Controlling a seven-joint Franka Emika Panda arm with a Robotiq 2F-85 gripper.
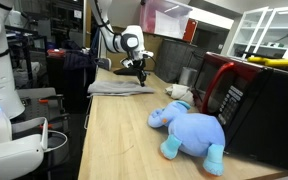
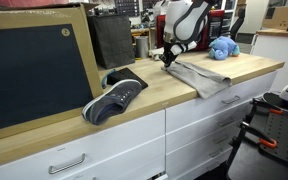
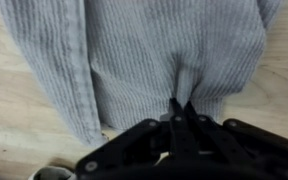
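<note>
Both fingers [image 3: 174,120] of the gripper [image 3: 184,108] were squeezed together, pinching a ridge of grey knit cloth [image 3: 134,50]. Arm [image 1: 124,42] was bent over, wrist pointing down, cloth spread flat beyond the fingertips.

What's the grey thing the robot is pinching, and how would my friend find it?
Look at the long wooden counter. Between the shoe and the blue toy elephant lies a flat grey cloth, with the pincer shut on a fold of it. It is the only ribbed, knitted thing there.
</note>
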